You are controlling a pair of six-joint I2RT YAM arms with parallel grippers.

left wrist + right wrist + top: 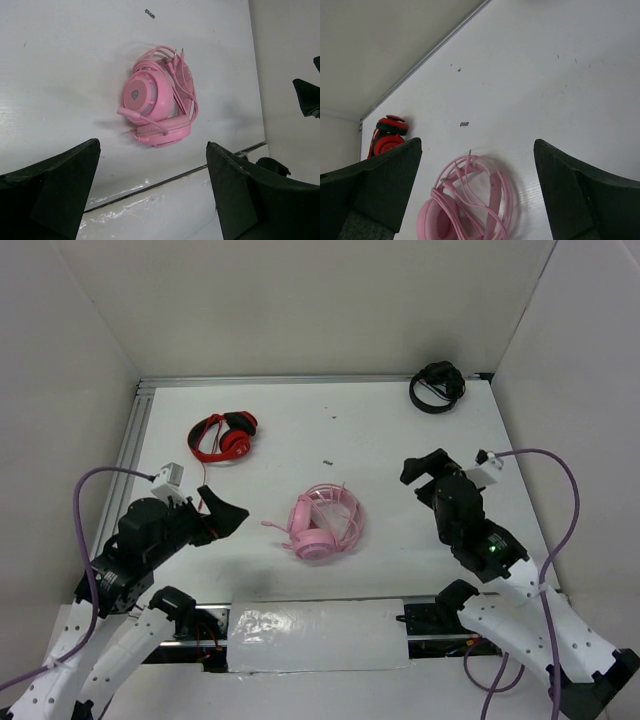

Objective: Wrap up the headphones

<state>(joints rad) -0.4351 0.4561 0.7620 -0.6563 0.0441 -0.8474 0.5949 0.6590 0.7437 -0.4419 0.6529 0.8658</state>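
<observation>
Both wide open and empty: my left gripper [228, 515] sits just left of the pale-pink padded over-ear headphones [322, 527], nearer than the right gripper [424, 468] on their far side.

White table [400, 440] with pink headphones [325, 525] lying near its centre, cable [182, 80] bundled on them; red-and-black headphones [224, 437] far left, black headphones [437, 387] in the far right corner.

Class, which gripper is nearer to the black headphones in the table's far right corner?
Right. The right gripper hovers on the same side as the black headphones, closer to the bases; the left gripper is far off on the opposite side.
</observation>
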